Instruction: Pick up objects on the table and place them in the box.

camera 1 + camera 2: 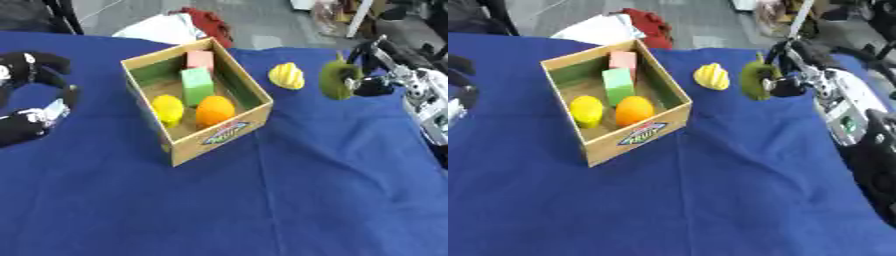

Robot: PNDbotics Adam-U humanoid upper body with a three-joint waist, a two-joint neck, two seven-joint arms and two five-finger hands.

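Step in hand: carry. Right hand [372, 82] pinches dark green fruit [339, 79], lifted off blue cloth [289, 200], right of cardboard box [219, 131]. Box holds pink block [200, 59], green block [197, 85], yellow fruit [168, 108], orange [215, 110]. Yellow ridged piece [286, 76] lies between box and hand. Left hand [31, 122] idle at left edge, fingers curled, empty. Next, likely: swing left over box, release. Box label reads "FRUIT" as far as legible.

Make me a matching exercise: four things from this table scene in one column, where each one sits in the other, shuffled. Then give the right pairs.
Things
1. orange ball
2. pink block
3. yellow ridged piece
4. dark green piece

Places
A. on the blue cloth, right of the box
B. held in the right hand
C. box's far corner
D. box's near end, beside a yellow piece

Pairs: 1-D, 2-C, 3-A, 4-B
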